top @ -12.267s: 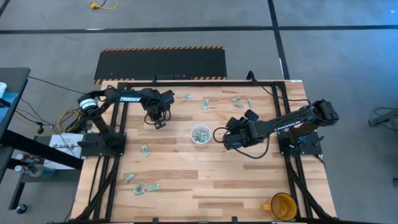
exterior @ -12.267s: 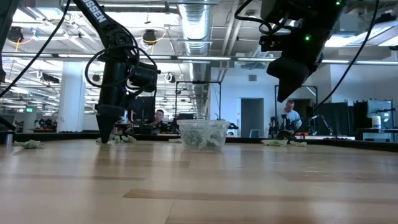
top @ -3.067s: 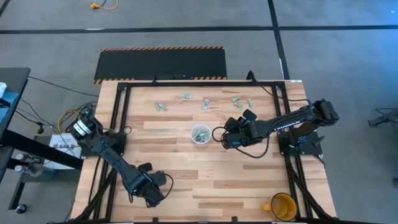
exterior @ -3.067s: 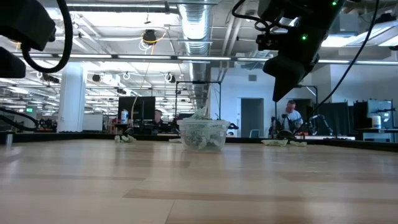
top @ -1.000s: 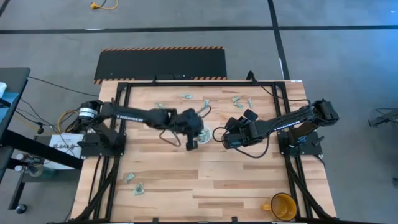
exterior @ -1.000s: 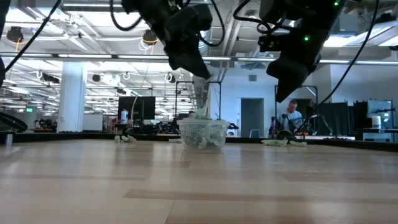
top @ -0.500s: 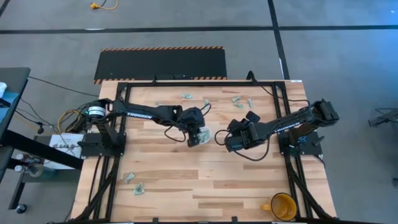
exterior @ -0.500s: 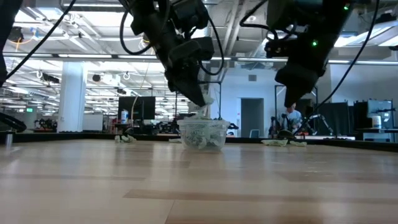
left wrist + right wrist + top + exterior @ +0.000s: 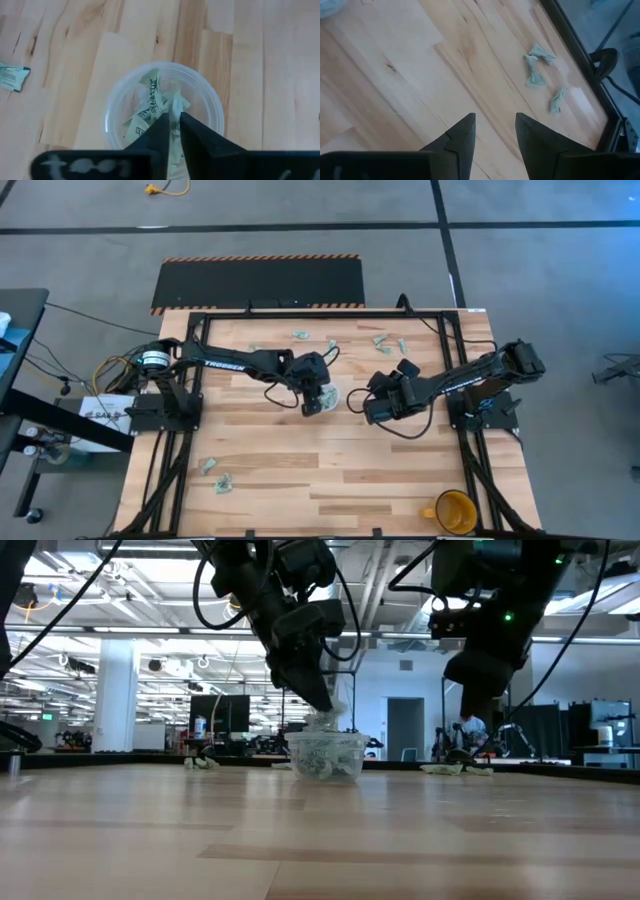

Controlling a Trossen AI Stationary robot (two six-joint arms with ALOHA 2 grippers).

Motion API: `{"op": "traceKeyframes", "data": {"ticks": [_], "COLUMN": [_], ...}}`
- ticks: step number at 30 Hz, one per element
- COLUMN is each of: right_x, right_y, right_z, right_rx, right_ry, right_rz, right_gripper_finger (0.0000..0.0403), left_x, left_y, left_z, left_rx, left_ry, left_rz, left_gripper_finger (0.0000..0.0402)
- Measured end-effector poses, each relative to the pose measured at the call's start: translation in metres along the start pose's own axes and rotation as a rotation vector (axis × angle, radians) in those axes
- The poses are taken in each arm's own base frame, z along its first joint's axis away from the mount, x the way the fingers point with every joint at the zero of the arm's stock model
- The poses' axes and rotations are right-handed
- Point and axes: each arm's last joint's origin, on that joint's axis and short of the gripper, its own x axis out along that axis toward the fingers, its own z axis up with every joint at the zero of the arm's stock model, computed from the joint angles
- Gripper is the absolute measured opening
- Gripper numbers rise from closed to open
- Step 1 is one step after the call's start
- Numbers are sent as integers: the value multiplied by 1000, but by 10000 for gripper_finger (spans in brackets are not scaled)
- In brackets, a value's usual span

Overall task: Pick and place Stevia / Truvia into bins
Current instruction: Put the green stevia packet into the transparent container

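Observation:
The clear round cup [image 9: 325, 756] stands at the table's middle, partly filled with pale green and white sachets [image 9: 150, 102]. My left gripper [image 9: 320, 398] hangs straight over the cup's mouth [image 9: 112, 107], shut on one sachet [image 9: 334, 719]. My right gripper [image 9: 376, 406] hovers open above bare wood to the right of the cup, touching nothing. Loose sachets lie flat on the table near the far edge [image 9: 330, 345] and near the left front corner [image 9: 222, 483]. My left gripper pinches one sachet [image 9: 173, 117] between its two fingers [image 9: 161, 131], coming from above and pointing down. The sachet sits at the fingertips just above the cup's rim [image 9: 325, 736]. Whether it touches the sachets inside the cup cannot be told.
A yellow-orange mug [image 9: 455, 510] stands at the table's near right corner. More sachets lie near the far right [image 9: 382, 340], also seen in the right wrist view as sachets [image 9: 537, 65] beside the black table frame [image 9: 580, 55]. A black mat lies beyond the far edge.
My left gripper, carrying the sachet, has moved from the cup's near left side to above its mouth and come down to just over the rim. My right gripper has shifted a little toward the table's right, away from the cup.

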Motion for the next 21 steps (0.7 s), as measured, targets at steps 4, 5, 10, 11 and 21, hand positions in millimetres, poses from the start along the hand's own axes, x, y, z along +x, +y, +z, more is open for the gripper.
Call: {"op": "traceKeyframes", "data": {"ticks": [4, 5, 10, 11, 21], "right_x": [0, 0, 0, 0, 0], "right_y": [0, 0, 0, 0, 0], "right_z": [0, 0, 0, 0, 0], "right_rx": [2, 2, 1, 1, 0], "right_ry": [-2, -2, -1, -1, 0], "right_rz": [2, 1, 1, 1, 0], "right_gripper_finger": [134, 134, 134, 134, 134], "left_x": [0, 0, -20, -28, -110], "left_y": [1, 3, 13, 15, -26], "left_z": [0, 0, -3, -4, -24], "left_rx": [-20, -23, -123, -154, -323], "left_ry": [0, 1, 116, 159, 425], "left_rz": [11, 12, -17, -16, 53], "left_gripper_finger": [79, 90, 124, 128, 133]}}
